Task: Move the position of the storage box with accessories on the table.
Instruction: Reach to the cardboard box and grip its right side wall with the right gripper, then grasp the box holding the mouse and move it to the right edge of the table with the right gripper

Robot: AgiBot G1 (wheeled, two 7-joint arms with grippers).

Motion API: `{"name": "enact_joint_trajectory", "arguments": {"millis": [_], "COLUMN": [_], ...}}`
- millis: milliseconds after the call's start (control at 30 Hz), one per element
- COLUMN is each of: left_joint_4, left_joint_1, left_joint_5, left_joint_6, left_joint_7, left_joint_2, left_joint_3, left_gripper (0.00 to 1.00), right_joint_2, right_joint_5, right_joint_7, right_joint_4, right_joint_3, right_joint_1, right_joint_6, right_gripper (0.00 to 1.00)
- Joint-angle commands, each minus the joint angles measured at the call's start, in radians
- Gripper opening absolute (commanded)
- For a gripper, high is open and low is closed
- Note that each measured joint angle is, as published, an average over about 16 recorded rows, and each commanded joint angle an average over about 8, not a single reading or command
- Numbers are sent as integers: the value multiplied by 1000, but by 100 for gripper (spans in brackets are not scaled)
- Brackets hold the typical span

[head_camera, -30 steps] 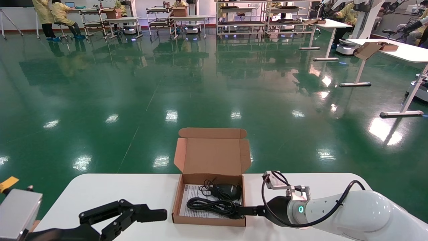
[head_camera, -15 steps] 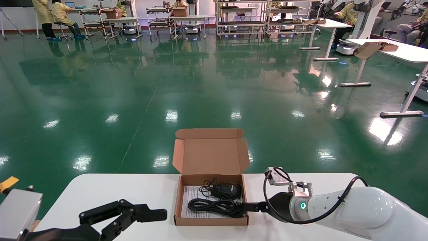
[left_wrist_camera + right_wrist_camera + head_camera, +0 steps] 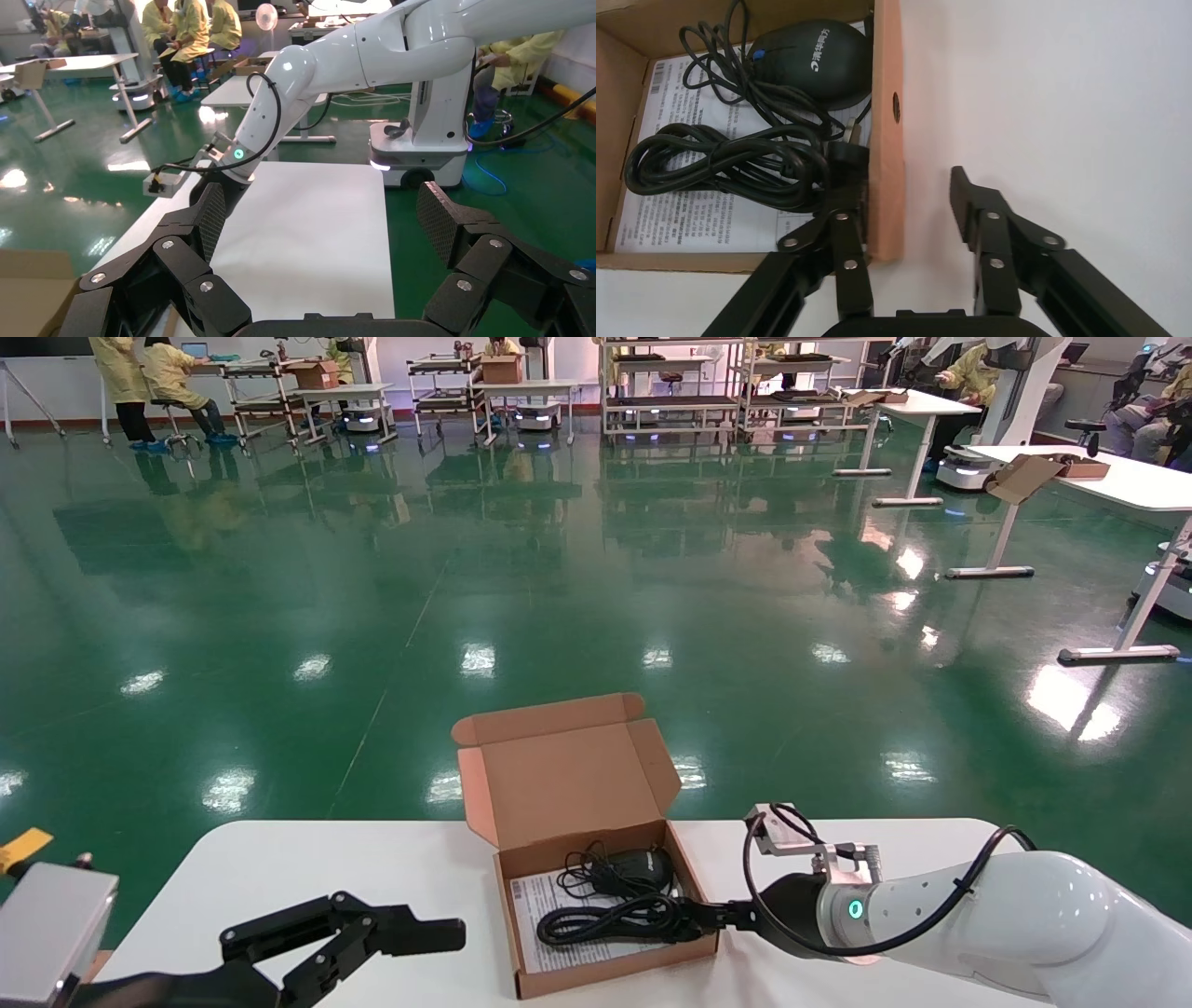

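Note:
The storage box (image 3: 610, 975), small brown cardboard with its flap lid (image 3: 559, 775) standing open, sits skewed on the white table (image 3: 307, 868) near the middle. Inside lie black coiled cables (image 3: 605, 919), a black mouse-shaped device (image 3: 638, 866) and a white printed sheet (image 3: 531, 910). My right gripper (image 3: 697, 919) is open astride the box's right wall (image 3: 885, 140): one finger is inside against the wall, the other outside with a gap, as the right wrist view (image 3: 905, 186) shows. The cables (image 3: 722, 165) and sheet (image 3: 687, 217) show there too. My left gripper (image 3: 410, 943) is open and empty at the front left.
The table's far edge runs just behind the box, with green floor beyond. The left wrist view shows my left gripper (image 3: 321, 203) over bare tabletop (image 3: 309, 239), with the right arm (image 3: 239, 154) across it. Other tables, racks and people stand far off.
The box has turned on the table: its near end slid right with my right gripper, and the lid end swung left. The left arm has not moved.

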Motion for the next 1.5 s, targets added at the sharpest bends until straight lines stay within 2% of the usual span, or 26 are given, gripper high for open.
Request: {"name": "enact_joint_trajectory", "arguments": {"millis": [33, 500, 833, 1200, 1500], "left_joint_4": [0, 0, 0, 0, 0], "left_joint_1": [0, 0, 0, 0, 0], "left_joint_5": [0, 0, 0, 0, 0], "left_joint_6": [0, 0, 0, 0, 0], "left_joint_7": [0, 0, 0, 0, 0], "left_joint_2": [0, 0, 0, 0, 0], "left_joint_3": [0, 0, 0, 0, 0], "left_gripper": [100, 100, 100, 100, 100], "right_joint_2": [1, 26, 109, 258, 387], "right_joint_5": [3, 15, 39, 44, 10], "right_joint_7": [-4, -71, -139, -155, -160], "right_joint_4": [-3, -25, -4, 59, 68], "right_joint_3": [-1, -2, 12, 21, 15], "right_joint_1": [1, 21, 68, 223, 365], "right_joint_6": [-4, -45, -146, -302, -361], "right_gripper": [0, 0, 0, 0, 0]}}
